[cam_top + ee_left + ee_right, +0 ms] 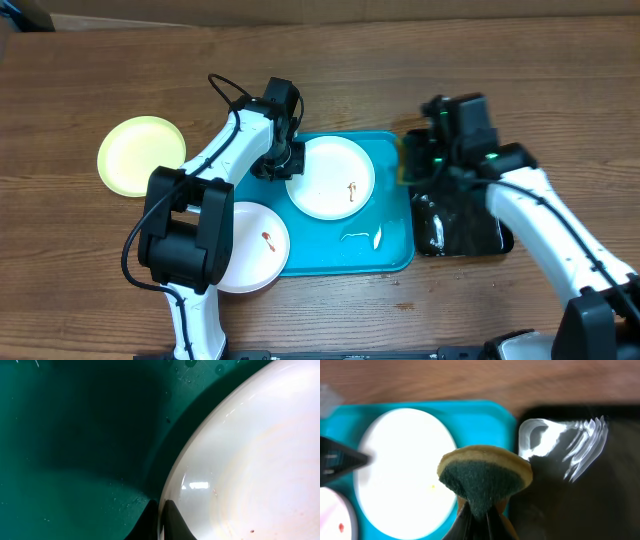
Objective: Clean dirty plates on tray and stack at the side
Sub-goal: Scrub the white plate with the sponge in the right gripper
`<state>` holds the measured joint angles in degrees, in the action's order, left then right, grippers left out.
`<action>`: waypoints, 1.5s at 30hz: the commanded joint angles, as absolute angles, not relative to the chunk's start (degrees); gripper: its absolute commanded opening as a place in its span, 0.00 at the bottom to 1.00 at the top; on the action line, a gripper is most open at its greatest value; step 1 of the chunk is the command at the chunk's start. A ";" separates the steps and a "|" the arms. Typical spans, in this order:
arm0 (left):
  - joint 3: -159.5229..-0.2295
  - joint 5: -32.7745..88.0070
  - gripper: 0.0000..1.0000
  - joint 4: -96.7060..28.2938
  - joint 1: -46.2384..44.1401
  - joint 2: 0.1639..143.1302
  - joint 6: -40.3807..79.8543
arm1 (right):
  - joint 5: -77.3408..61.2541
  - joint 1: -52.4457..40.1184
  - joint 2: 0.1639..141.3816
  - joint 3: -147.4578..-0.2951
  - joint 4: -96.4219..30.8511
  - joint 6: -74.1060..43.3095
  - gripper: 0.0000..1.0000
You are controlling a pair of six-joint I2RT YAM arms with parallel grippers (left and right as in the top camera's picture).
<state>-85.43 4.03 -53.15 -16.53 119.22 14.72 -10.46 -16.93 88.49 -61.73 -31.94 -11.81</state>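
- The large turquoise rectangular plastic tray (395,150) lies mid-way along the brown wooden bench (80,80).
- The left claw (161,510) is closed on the rim of the round white plate (325,165) in the middle of the tray. This plate bears a red-brown smear.
- The right claw (479,515) is clamped on a yellow-and-green sponge (482,475), poised over the tray's right rim, beside the wet narrow black tray (470,230).
- The second white plate (255,255) sits at the tray's lower left corner, partly under the left arm, with a red smear.
- The lime-green plate (140,155) lies on the bench left of the tray, apart from it, with no smear visible. It is probably cleaned already.
- Judged progress: one plate done, two to scrub and stack.
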 commanded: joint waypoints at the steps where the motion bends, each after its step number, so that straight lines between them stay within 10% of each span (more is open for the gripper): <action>1: -85.17 1.10 0.04 -53.34 -16.60 119.68 15.64 | -1.98 -23.38 87.29 -62.43 -28.60 -11.97 0.04; 21: -85.17 1.08 0.04 -53.82 -16.60 119.68 15.66 | 15.00 -35.31 105.58 -62.41 -11.16 -9.61 0.04; 45: -85.17 1.08 0.04 -53.58 -16.58 119.68 15.68 | -0.34 -35.31 107.20 -59.44 -18.61 -21.76 0.04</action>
<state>-85.43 3.90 -53.34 -16.53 119.22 14.72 3.64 -35.29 106.48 -60.62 -18.02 -16.67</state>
